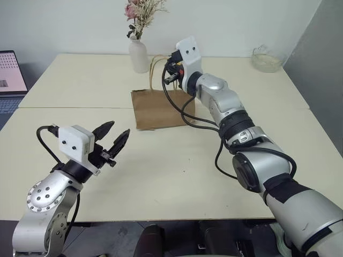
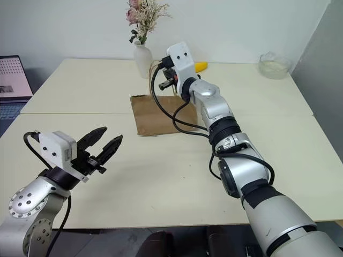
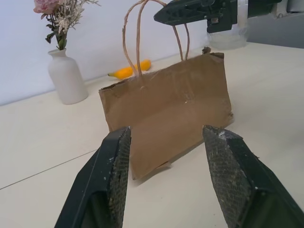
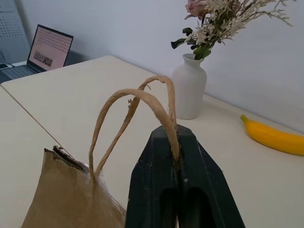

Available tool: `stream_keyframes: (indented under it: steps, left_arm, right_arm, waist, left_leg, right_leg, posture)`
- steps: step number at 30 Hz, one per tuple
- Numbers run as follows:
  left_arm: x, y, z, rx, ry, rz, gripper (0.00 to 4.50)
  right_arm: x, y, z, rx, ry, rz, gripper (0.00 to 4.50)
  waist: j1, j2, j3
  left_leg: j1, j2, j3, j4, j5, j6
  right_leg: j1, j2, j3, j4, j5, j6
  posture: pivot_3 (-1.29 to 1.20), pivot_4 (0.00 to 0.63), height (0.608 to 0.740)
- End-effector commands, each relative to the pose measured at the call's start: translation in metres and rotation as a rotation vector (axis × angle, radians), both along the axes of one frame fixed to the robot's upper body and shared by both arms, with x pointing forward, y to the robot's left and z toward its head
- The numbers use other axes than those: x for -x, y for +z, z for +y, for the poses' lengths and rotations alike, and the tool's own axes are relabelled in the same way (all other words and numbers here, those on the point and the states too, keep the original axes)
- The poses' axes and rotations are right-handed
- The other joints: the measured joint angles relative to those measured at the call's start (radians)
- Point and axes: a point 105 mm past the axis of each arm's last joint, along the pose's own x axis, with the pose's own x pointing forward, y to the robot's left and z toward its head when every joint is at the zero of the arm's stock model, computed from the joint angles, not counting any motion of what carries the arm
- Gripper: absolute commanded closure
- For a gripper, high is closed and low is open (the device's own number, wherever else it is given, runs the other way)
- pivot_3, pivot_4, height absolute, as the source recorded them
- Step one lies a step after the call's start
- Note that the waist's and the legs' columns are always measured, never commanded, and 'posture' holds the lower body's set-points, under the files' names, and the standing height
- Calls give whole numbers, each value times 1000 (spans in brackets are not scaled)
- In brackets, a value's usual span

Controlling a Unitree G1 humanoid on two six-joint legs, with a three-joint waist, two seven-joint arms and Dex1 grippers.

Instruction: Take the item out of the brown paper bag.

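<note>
Fingers of the left gripper (image 1: 113, 140) are standing parted and empty over the near desk (image 1: 177, 182), pointing toward the creased brown kraft paper bag (image 1: 158, 110), which is sitting well ahead of them. Farther back, the right gripper (image 4: 176, 135) is pinching one tan twine loop handle (image 4: 124, 102) between closed fingers, holding the bag's mouth up. The item is not visible, presumably inside. Judging by this, the free left arm is placed to reach in. Beyond, a white vase (image 1: 139, 55) is standing and a yellow banana (image 4: 274, 137) is lying.
</note>
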Motion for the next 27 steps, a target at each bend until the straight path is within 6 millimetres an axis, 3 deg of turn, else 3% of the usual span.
stream_keyframes:
  steps: [1, 9, 15, 18, 24, 27]
  left_arm:
    - [4, 11, -7, -11, -46, -39, 2021]
    - [-2, 14, -15, -8, -88, -38, 2021]
    - [-31, 32, -9, 25, -88, -46, 2021]
    - [-50, 47, -3, 46, -84, -80, 2643]
    - [-94, 61, 17, -18, -48, -66, 4473]
    - [-120, 68, 27, -34, -36, -62, 4473]
  right_arm:
    - [5, 22, -1, -41, 19, -54, 3527]
    - [19, 10, -16, 60, 109, -71, 666]
    - [62, -1, -52, 140, 190, -104, 666]
    - [86, -8, -68, 152, 206, -101, 610]
    - [135, -20, -85, 101, 259, -58, 610]
    - [169, -30, -83, 80, 359, -7, 610]
  waist:
    - [0, 0, 0]
    - [6, -1, 0]
    - [8, -1, -1]
    - [5, -1, -1]
    - [-1, -1, -1]
    - [6, -2, -1]
  left_leg:
    - [0, 0, 0, 0, 0, 0]
    - [0, 0, 0, 0, 0, 0]
    - [-1, -1, -2, 1, 0, 0]
    - [0, 0, -2, 1, 0, 0]
    - [1, 0, -1, 1, 0, 0]
    - [0, 0, -3, 1, 0, 0]
  right_leg:
    - [0, 0, 0, 0, 0, 0]
    - [0, 0, 0, 0, 0, 0]
    - [1, 0, -2, 0, 0, 1]
    - [1, 0, -2, 1, -1, 2]
    - [0, 2, -1, 2, -2, 5]
    - [1, 2, -3, 2, -3, 5]
  posture:
    - [0, 150, 740]
    - [0, 150, 740]
    - [0, 150, 740]
    - [0, 150, 740]
    - [0, 150, 740]
    - [0, 150, 740]
